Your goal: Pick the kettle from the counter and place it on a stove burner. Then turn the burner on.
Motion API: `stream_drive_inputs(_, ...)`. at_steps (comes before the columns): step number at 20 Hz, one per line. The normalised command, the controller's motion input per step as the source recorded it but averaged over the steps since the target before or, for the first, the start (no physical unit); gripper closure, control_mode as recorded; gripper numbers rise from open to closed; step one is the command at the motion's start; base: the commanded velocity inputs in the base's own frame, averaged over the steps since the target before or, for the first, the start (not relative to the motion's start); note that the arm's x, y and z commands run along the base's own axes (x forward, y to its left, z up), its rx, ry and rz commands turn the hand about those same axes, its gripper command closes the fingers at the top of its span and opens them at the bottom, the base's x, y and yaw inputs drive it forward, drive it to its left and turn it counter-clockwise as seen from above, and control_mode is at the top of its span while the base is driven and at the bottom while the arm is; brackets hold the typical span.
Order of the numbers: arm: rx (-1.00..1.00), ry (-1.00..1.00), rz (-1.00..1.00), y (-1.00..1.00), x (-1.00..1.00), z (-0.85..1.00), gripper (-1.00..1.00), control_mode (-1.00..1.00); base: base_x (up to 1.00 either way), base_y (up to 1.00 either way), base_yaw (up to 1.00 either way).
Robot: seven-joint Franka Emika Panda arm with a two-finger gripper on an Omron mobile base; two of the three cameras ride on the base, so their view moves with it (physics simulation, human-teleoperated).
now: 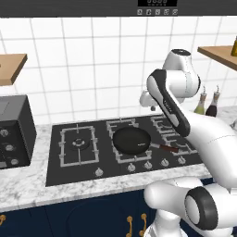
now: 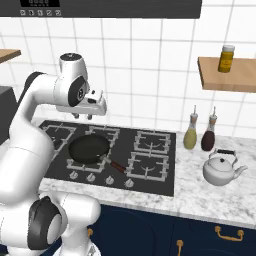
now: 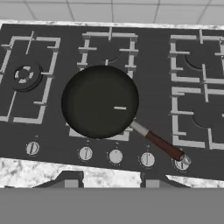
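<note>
The kettle [image 2: 221, 168] is sitting upright on the marbled table [image 2: 200, 195] to the right of the cooktop [image 2: 150, 172], just in front of two oil bottles [image 2: 200, 132], its spout pointing right and its dark arched handle standing over the lid. The gripper [image 2: 84, 116] is hovering above the black frying pan [image 2: 89, 148], well apart from the kettle, and is holding nothing; its tips are too small and dark to say how far apart they are standing. The kettle is looking like rigid, smooth metal, so its rounded body would probably be slippery and too wide to pinch; the thin top handle seems the better place to take hold, gripped at its middle so the kettle is hanging level. The wide stove burner [image 1: 79, 144] at the far left is lying free.
</note>
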Motion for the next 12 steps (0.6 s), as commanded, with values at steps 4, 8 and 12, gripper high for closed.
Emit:
stream_drive_inputs(4, -0.02, 0.15, -0.06, 0.0, 0.0, -0.25, -1.0, -1.0, 0.0, 0.0, 0.0)
stream_drive_inputs(8, 0.0, 0.16, -0.13, -0.65, 0.0, -0.74, -1.0, -1.0, 0.0, 0.0, 0.0)
stream_drive_inputs(12, 0.0, -0.04, -0.05, -1.0, 0.0, -0.36, -1.0, -1.0, 0.0, 0.0, 0.0)
